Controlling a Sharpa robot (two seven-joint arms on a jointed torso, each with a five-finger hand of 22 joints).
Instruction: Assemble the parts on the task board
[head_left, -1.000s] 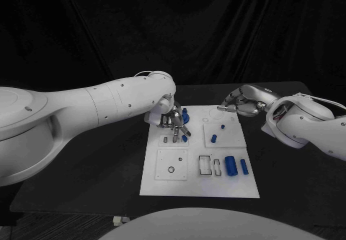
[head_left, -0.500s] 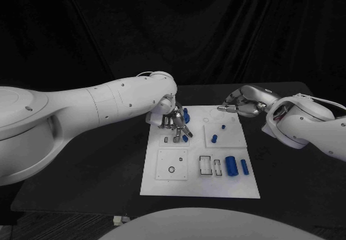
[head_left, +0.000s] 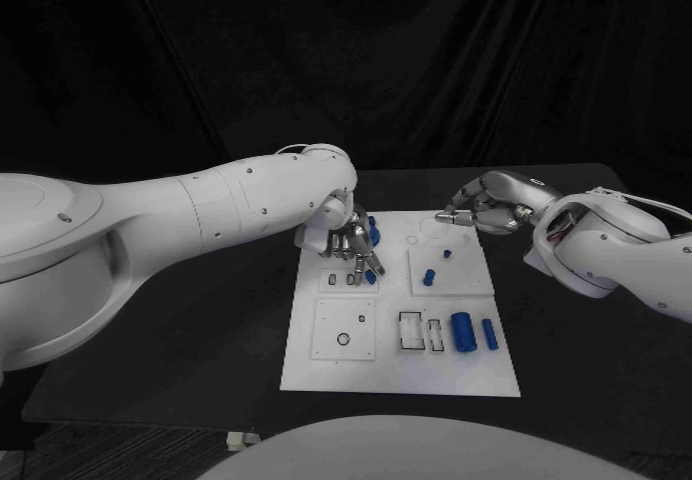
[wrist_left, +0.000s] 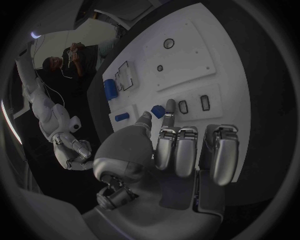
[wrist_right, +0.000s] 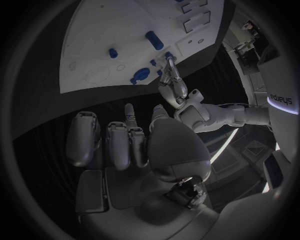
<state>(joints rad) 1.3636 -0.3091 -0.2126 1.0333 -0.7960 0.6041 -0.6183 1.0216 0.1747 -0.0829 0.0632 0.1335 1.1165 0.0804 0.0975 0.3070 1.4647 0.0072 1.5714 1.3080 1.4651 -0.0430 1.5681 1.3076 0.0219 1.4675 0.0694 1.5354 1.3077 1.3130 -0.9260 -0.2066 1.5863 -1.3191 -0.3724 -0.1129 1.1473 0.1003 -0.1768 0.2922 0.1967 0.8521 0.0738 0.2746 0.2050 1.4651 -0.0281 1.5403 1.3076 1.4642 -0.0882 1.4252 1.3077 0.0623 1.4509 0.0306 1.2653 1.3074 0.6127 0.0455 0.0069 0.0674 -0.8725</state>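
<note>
The small blue part (head_left: 369, 277) is sitting on the task board (head_left: 400, 375), at the far-left block of slots, and the left hand (head_left: 346, 243) is reaching down over it with its fingers (wrist_left: 170, 106) stretched toward the board. In the left wrist view a fingertip and the thumb are bracketing that part (wrist_left: 157, 111), still open around it; I am judging that the hand is about to grip it beside the two empty rounded slots (wrist_left: 193, 104), which would explain the steep, pointed pose. Whether the part is already being touched cannot be told for certain.

Just behind those fingers another blue part (head_left: 371, 232) is standing at the board's far edge. Two small blue pegs (head_left: 438, 264) are standing upright in the far-right panel, seemingly already placed. Nearer the robot, a thick blue cylinder (head_left: 463, 332) and a slimmer blue one (head_left: 489, 334) are lying beside empty rectangular recesses (head_left: 420, 331), probably waiting their turn.

The right hand (head_left: 485, 212) is hovering off the board's far right corner above the desk (head_left: 216, 340), fingers curled in and holding nothing, likely parked clear so it is not crowding the left arm
</note>
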